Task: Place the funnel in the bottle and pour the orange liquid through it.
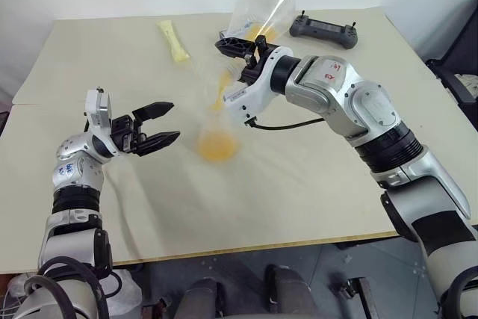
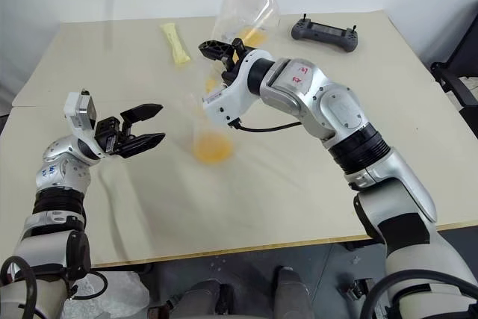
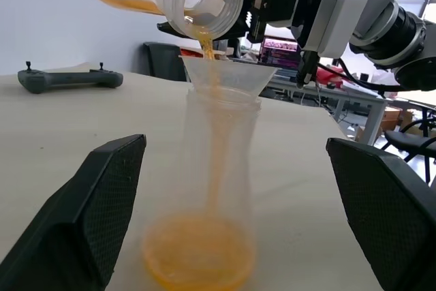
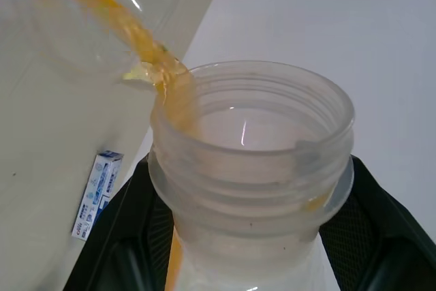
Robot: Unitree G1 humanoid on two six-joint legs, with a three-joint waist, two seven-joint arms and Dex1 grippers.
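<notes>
The right tool [image 1: 240, 48] pinches the neck of a tipped clear flask [image 1: 261, 5], and orange liquid [image 3: 204, 39] streams from its mouth into the funnel [image 3: 228, 73] seated in the bottle [image 3: 218, 168]. The bottle stands mid-bench [image 1: 314, 184], liquid pooled at its base. The left tool [image 1: 158, 126] hovers beside it, fingers spread, not touching.

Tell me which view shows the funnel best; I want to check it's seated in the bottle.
The left wrist view: the funnel sits plainly in the bottle neck, side-on, catching the orange stream. The right wrist view shows part of its rim from above. In both eye views it is a faint blur.
</notes>
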